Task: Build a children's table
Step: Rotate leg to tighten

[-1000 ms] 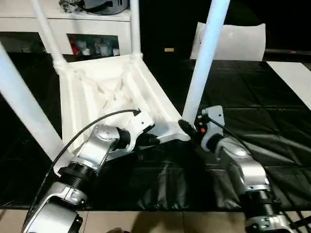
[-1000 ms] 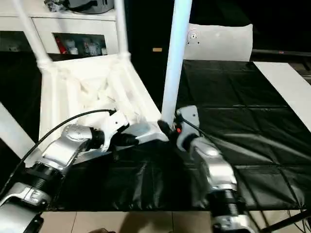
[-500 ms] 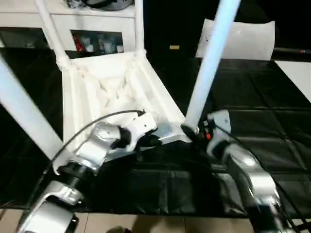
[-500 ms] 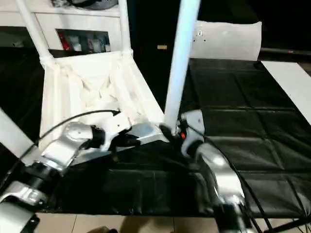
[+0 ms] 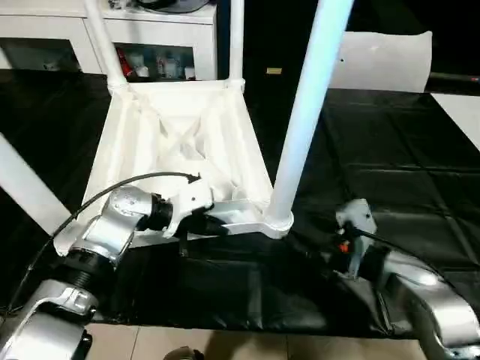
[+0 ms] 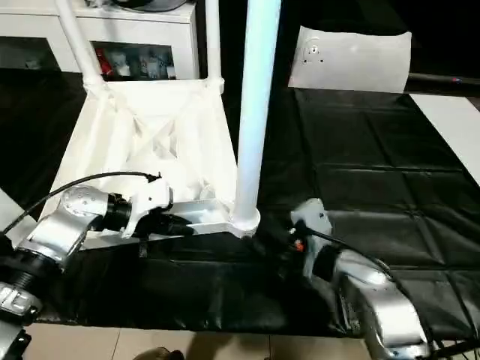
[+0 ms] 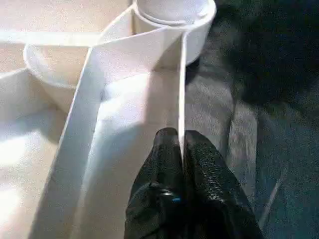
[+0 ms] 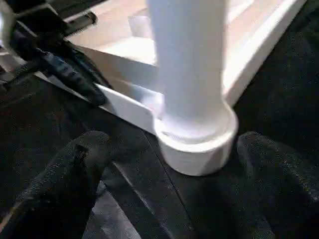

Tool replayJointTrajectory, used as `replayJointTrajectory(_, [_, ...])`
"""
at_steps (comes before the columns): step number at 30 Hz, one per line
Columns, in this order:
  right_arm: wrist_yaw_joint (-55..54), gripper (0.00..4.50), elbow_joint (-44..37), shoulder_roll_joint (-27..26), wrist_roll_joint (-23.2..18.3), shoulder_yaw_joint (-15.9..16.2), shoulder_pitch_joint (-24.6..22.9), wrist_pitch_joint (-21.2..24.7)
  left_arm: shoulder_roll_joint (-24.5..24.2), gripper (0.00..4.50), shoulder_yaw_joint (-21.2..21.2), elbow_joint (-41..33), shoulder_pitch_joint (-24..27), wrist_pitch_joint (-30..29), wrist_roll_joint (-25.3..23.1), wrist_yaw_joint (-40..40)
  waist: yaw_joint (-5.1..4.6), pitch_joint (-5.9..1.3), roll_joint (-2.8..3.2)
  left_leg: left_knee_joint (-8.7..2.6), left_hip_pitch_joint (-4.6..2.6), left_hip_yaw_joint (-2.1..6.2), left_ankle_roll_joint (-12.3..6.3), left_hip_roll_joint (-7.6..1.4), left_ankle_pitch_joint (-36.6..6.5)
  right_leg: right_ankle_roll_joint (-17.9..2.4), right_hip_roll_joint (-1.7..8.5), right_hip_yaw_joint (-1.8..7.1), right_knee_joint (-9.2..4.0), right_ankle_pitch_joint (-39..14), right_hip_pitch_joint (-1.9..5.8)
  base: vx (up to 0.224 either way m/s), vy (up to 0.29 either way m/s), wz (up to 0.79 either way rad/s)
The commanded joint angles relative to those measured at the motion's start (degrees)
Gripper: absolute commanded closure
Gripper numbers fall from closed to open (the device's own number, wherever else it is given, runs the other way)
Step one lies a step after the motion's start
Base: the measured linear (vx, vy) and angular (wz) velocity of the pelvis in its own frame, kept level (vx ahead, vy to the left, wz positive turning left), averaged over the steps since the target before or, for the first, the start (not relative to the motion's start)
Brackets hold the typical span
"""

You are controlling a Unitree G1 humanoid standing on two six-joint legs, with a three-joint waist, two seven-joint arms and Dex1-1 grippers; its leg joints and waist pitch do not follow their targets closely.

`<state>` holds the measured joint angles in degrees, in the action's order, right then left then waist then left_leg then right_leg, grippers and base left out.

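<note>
The left tool point(image 7: 182, 149) is pinching the thin near rim of the upturned white plastic tabletop point(image 5: 180, 142), fingers pressed together on the wall. The right tool point(image 8: 164, 194) is sitting spread wide, touching nothing, with the round corner socket point(image 8: 197, 144) at its 12 o'clock, between its fingers. A smooth tapered leg point(image 5: 304, 112) is standing upright in that socket. The tabletop is lying ribbed side up on black sheeting point(image 5: 390, 165).
</note>
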<state>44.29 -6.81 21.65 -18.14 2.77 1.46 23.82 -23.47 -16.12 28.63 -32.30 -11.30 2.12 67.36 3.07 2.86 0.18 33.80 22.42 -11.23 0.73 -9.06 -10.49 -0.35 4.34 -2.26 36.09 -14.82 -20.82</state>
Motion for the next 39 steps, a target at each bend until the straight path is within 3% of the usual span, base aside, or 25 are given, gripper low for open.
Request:
replayJointTrajectory(1, [0.1,0.00,-1.2,0.5,-0.5,0.2,-0.5,0.2,1.6,3.94,1.3,-2.7,-1.2,-2.5,1.7,-2.9,0.26,-3.17,0.21,-3.92,-1.75,2.08,-2.43,-4.86,-9.1,-15.7,5.03,2.61,-4.14,3.5,1.66,0.000,0.000,0.00])
replayJointTrajectory(7, [-0.3,0.00,-1.6,0.2,-0.5,0.6,-0.4,0.6,4.3,3.39,-0.8,-0.7,-2.5,-2.6,-1.1,-5.6,0.44,-3.28,-0.14,-3.67,-1.46,2.16,-3.70,-4.60,-7.2,-14.6,4.90,2.57,-4.09,4.8,1.88,0.000,0.000,0.00])
replayJointTrajectory(14, [-0.9,0.00,-1.5,0.3,-0.2,0.7,-0.5,0.1,3.8,2.78,-2.8,0.5,-3.3,-3.3,-3.8,-6.7,0.44,-3.31,0.07,-3.70,-1.50,2.28,-3.75,-4.63,-7.4,-14.5,4.82,2.47,-4.08,4.6,1.89,0.000,0.000,0.00])
replayJointTrajectory(18, [-1.4,0.00,-1.0,0.4,0.8,1.0,-0.6,-0.5,3.7,2.78,-3.3,0.0,-2.7,-4.8,-2.8,-4.8,0.39,-3.24,0.19,-3.85,-1.60,2.28,-2.56,-4.65,-9.0,-14.5,4.80,2.52,-4.26,2.5,1.75,0.000,0.000,0.00])
replayJointTrajectory(22, [-1.9,0.00,-0.4,0.0,1.0,1.0,-0.1,-0.9,3.7,2.78,-3.4,0.5,-2.7,-5.1,-2.8,-3.9,0.45,-3.39,0.18,-3.72,-1.61,2.25,-2.79,-4.60,-7.9,-14.7,4.84,2.53,-4.04,4.8,1.79,0.000,0.000,0.00])
replayJointTrajectory(23, [-2.0,0.00,-0.2,0.0,1.1,1.0,0.0,-0.9,3.7,3.05,-3.5,0.6,-2.7,-5.0,-2.8,-3.8,0.45,-3.39,0.18,-3.68,-1.56,2.23,-3.03,-4.57,-7.6,-14.8,4.82,2.51,-3.98,5.6,1.81,0.000,0.000,0.00])
replayJointTrajectory(26, [-2.5,0.00,0.2,-0.1,1.5,1.0,0.6,-1.5,3.3,3.05,-4.6,1.4,-3.2,-4.0,-4.1,-4.3,0.49,-3.43,0.24,-3.62,-1.55,2.25,-3.36,-4.57,-7.4,-15.0,4.87,2.48,-3.99,6.1,1.85,0.000,0.000,0.00])
replayJointTrajectory(29, [-2.9,0.00,0.2,0.0,1.7,1.0,0.8,-1.7,3.4,3.44,-4.7,2.4,-3.8,-2.8,-4.8,-5.3,0.47,-3.36,0.21,-3.66,-1.57,2.24,-3.11,-4.58,-8.3,-14.8,4.88,2.53,-4.11,4.8,1.86,0.000,0.000,0.00])
replayJointTrajectory(39, [-2.1,0.00,-1.0,1.0,1.1,0.8,0.3,-2.5,3.2,4.15,-6.4,4.7,-4.7,3.6,-6.7,-4.2,0.48,-3.28,0.18,-3.78,-1.57,2.29,-2.70,-4.60,-9.5,-14.4,4.90,2.54,-4.35,2.9,1.82,0.000,0.000,0.00])
